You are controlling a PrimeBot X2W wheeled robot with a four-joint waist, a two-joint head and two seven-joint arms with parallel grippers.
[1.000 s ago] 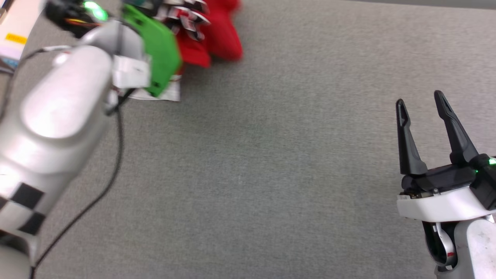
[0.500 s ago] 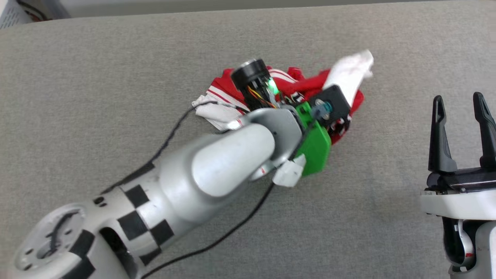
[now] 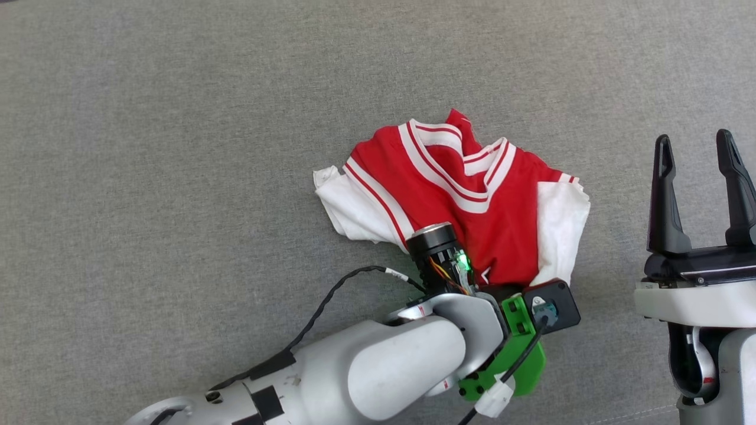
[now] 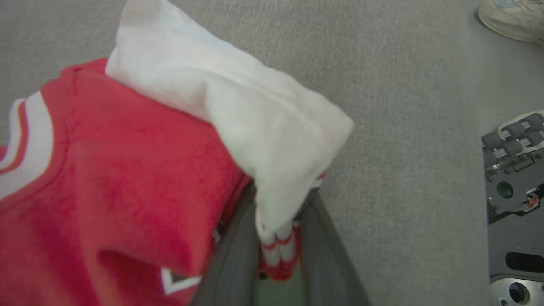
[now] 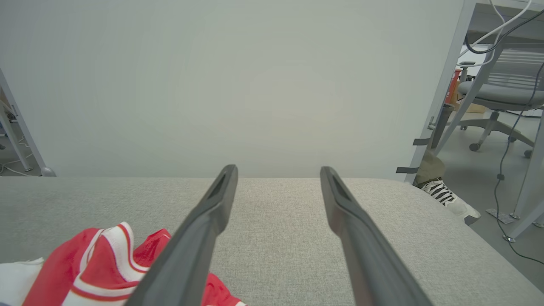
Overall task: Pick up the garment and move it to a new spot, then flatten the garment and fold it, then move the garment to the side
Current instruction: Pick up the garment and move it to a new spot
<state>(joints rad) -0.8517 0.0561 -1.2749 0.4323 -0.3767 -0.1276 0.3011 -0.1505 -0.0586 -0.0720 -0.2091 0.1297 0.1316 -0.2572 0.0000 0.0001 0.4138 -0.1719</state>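
Garment (image 3: pixel 460 206) crumpled, collar away from robot; left fingers (image 4: pixel 238 259) clenched on sleeve; right fingers (image 3: pixel 664 200) apart.

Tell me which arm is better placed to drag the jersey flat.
Left: the left gripper is shut on the garment at its striped sleeve hem; the right gripper stands open beside it, touching nothing.

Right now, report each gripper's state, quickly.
Left gripper: shut on the red jersey shirt with white short sleeves, pinching a sleeve's striped trim.
Right gripper: open, holding nothing.
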